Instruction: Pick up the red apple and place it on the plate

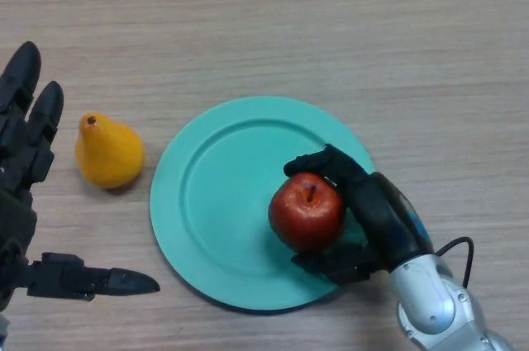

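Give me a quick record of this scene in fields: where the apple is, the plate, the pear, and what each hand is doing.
apple: red apple over the right part of the plate
plate: teal plate on the wooden table
pear: yellow pear, left of the plate, apart from it
right hand: right hand curled round the apple
left hand: left hand open at the left edge, holding nothing

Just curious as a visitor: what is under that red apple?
The round turquoise plate lies under the shiny red apple, which the right hand grips. The apple hides its own underside, so contact with the plate cannot be seen.
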You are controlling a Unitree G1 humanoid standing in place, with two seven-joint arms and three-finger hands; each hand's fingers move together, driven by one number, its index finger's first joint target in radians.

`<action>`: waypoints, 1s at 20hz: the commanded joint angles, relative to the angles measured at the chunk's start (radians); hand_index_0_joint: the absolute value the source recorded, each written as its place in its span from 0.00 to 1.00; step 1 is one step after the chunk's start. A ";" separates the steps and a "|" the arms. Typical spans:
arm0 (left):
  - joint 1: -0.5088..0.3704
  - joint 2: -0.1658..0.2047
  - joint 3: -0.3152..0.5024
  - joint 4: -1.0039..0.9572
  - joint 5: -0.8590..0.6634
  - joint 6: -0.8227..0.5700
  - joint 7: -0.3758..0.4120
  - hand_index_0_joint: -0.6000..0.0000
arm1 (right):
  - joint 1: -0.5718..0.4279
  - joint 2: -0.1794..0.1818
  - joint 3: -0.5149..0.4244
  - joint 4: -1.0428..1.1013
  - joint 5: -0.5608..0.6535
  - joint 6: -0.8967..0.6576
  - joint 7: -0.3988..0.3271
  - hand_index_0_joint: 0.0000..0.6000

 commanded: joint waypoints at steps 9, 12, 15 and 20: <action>-0.084 0.047 0.134 -0.155 -0.045 -0.037 -0.046 1.00 | -0.021 0.000 -0.254 -0.637 0.266 0.290 0.259 0.00; -0.093 0.056 0.136 -0.122 -0.053 -0.059 -0.055 1.00 | 0.085 -0.007 -0.348 -0.780 0.334 0.249 0.286 0.00; -0.089 0.054 0.122 -0.136 -0.037 -0.038 -0.055 1.00 | 0.186 -0.017 -0.376 -0.854 0.369 0.167 0.249 0.00; -0.072 0.040 0.057 -0.140 -0.002 -0.024 -0.058 1.00 | 0.276 -0.018 -0.347 -0.890 0.340 0.056 0.205 0.00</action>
